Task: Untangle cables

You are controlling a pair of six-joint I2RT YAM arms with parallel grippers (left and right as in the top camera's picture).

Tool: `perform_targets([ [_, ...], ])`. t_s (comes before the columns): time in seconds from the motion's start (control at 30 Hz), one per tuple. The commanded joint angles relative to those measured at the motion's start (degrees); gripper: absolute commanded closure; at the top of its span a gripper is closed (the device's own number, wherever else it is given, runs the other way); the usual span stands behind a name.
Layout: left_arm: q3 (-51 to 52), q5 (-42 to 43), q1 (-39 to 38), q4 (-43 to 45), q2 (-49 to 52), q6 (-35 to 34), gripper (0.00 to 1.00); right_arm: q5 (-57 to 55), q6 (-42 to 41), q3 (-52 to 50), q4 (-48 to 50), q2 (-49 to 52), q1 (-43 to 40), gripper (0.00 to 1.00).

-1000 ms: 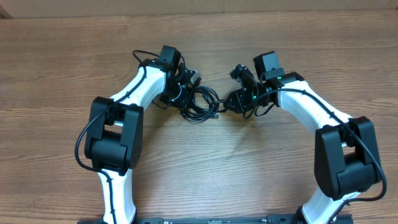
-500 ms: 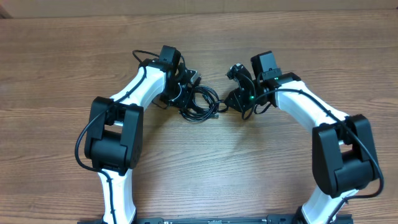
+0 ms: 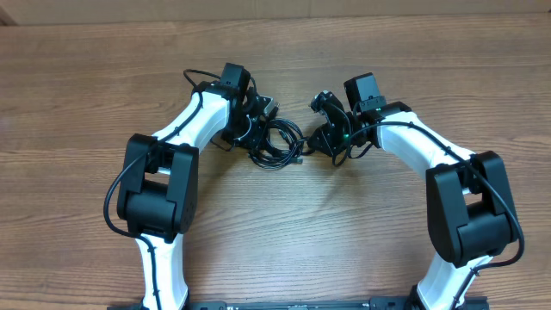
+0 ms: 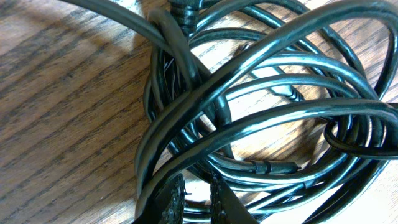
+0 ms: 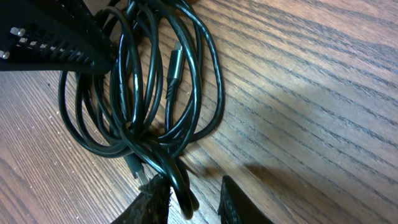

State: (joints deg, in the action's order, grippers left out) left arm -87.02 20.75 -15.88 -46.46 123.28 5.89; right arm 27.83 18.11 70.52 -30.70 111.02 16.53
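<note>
The cables lie as one tangled black bundle on the wooden table between my two grippers. My left gripper is at the bundle's left side. In the left wrist view its fingers stand close together, pinching a strand of the cables low between them. My right gripper is at the bundle's right edge. In the right wrist view it is open, and a loop of the cables hangs between the jaws, against the left finger. A plug end shows just above that finger.
The wooden table stretches all around the bundle. The left gripper's toothed finger shows at the top left of the right wrist view, close to the coils. Both white arms curve in from the near edge.
My right gripper has crept left toward the bundle, and its jaws have narrowed around a loop. The left arm and the bundle have not moved.
</note>
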Motion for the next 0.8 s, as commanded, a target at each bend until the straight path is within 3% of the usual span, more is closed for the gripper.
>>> perform_targets([
  [0.0, 0.26, -1.22, 0.44, 0.02, 1.44, -0.79, 0.83, 1.64, 0.44, 1.4, 0.87, 0.46, 0.24, 0.73],
  [0.2, 0.26, -1.22, 0.44, 0.02, 1.44, -0.79, 0.83, 2.25, 0.42, 1.22, 2.05, 1.84, 0.24, 0.78],
  [0.33, 0.26, -1.25, 0.44, 0.02, 1.44, -0.79, 0.83, 1.92, 0.7, 1.22, 1.92, 2.14, 0.2, 0.96],
  [0.77, 0.26, -1.25, 0.44, 0.04, 1.44, -0.79, 0.83, 9.99, -6.12, 1.25, -3.04, -4.96, -4.44, 0.96],
])
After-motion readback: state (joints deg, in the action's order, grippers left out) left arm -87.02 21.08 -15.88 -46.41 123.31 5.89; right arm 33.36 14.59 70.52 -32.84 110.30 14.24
